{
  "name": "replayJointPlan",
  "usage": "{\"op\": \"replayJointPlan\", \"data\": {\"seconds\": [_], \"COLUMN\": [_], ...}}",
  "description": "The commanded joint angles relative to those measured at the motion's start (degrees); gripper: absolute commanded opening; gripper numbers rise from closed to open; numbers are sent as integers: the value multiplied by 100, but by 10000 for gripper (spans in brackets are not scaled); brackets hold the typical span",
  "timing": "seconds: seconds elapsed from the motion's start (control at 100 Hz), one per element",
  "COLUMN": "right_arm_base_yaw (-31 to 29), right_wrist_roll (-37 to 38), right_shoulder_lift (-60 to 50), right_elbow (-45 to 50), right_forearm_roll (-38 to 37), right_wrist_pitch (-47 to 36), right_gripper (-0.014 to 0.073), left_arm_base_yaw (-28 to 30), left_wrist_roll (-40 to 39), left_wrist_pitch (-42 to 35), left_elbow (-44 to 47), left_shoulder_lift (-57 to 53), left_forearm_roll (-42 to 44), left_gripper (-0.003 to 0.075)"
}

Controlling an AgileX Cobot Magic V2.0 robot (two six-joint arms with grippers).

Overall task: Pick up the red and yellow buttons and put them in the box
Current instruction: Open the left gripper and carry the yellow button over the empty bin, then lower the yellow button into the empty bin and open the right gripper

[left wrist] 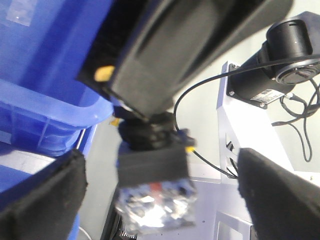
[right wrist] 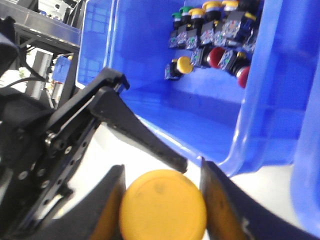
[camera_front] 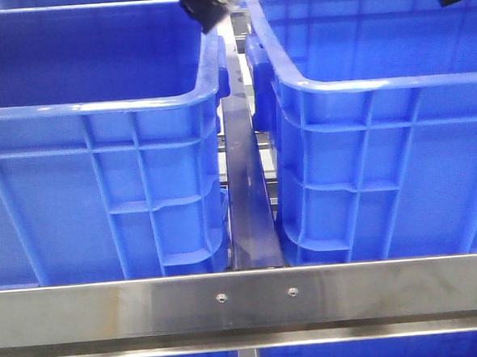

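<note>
Two blue crates fill the front view: the left crate [camera_front: 99, 155] and the right crate [camera_front: 382, 137], with a steel rail [camera_front: 247, 186] between them. In the right wrist view, a crate [right wrist: 210, 110] holds a cluster of push-button switches [right wrist: 215, 37] along its far wall. The right gripper [right wrist: 162, 195] is clamped on a yellow button [right wrist: 162, 205], outside that crate, beside its rim. The left gripper [left wrist: 155, 200] has its fingers [left wrist: 45, 195] apart; a blurred switch [left wrist: 152, 185] sits between them, though whether it is touched cannot be told. The right arm carries the button, so it is the nearer one for placing.
</note>
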Motion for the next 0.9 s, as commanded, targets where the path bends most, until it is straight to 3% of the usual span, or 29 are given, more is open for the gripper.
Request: {"op": "replayJointPlan", "data": {"seconds": [0.0,0.31,0.66,0.89], "right_arm_base_yaw": [-243,-1243,-1261,-1250], "right_wrist_roll": [-275,-790,-2877,-4030], "right_shoulder_lift": [-115,-115,137,879], "right_elbow": [-333,-935,-984,-1288], "right_forearm_roll": [206,-792,-1037,-1037], "right_wrist_pitch": [-110,-794,-2774,-3202], "right_gripper": [287,287,287,287], "left_arm_base_yaw": [-40,-40,-40,-40], "left_wrist_roll": [13,13,13,13], "left_wrist_pitch": [56,130,130,130], "left_elbow": [-208,-208,-208,-208], "left_shoulder_lift": [-230,-230,-230,-230], "left_forearm_roll": [-391,-476,-476,-476], "left_gripper": [607,607,607,607]}}
